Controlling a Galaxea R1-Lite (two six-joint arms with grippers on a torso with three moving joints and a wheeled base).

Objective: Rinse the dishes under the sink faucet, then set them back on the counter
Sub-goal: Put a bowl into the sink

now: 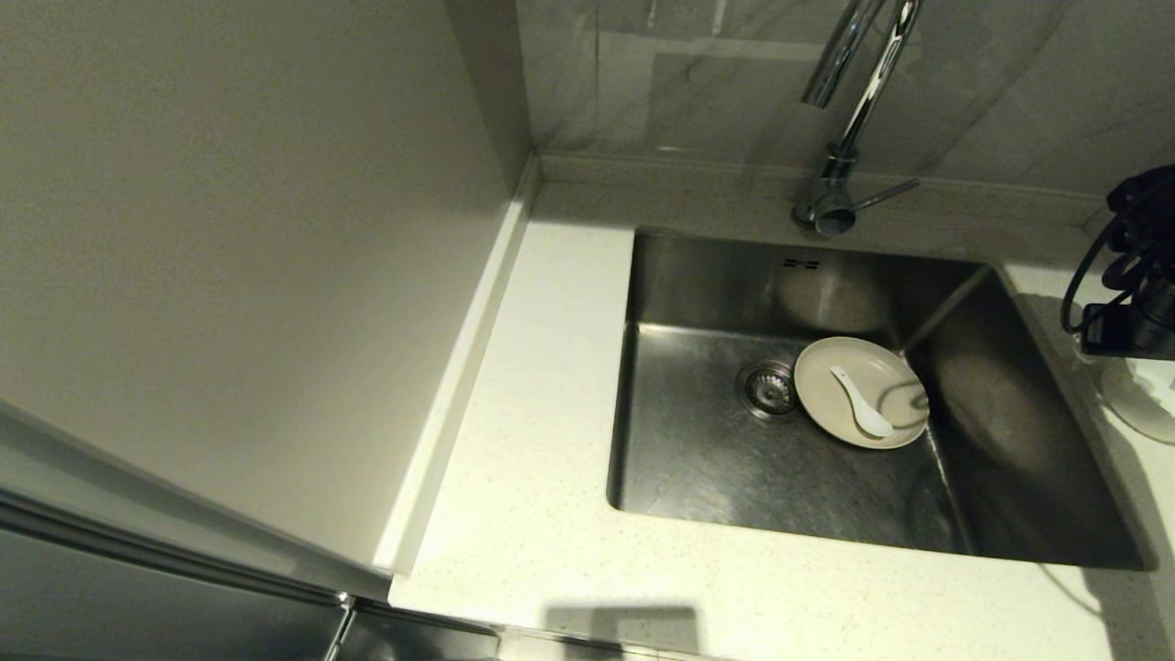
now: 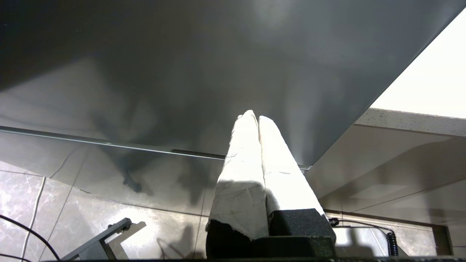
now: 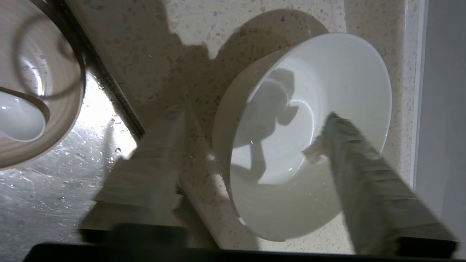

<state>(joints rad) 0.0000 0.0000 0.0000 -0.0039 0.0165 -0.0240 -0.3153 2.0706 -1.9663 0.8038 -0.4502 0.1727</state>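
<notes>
Bowl (image 3: 309, 134) is seen on the bench (image 3: 204, 43), right of the sink (image 1: 707, 459); right tool (image 3: 255, 142) is spread, one finger inside, one outside the rim. Glazed, wet, brittle: likely slippery, best pinched at the rim. Plate (image 1: 858, 390) with spoon (image 1: 861, 402) lies in the sink. Left tool (image 2: 258, 120) is pressed together, parked.

We see a brushed steel sink (image 1: 698, 459) and a glossy chrome faucet (image 1: 858, 110). The bowl (image 3: 313, 120) looks glazed ceramic on the speckled stone bench (image 1: 532, 459).
</notes>
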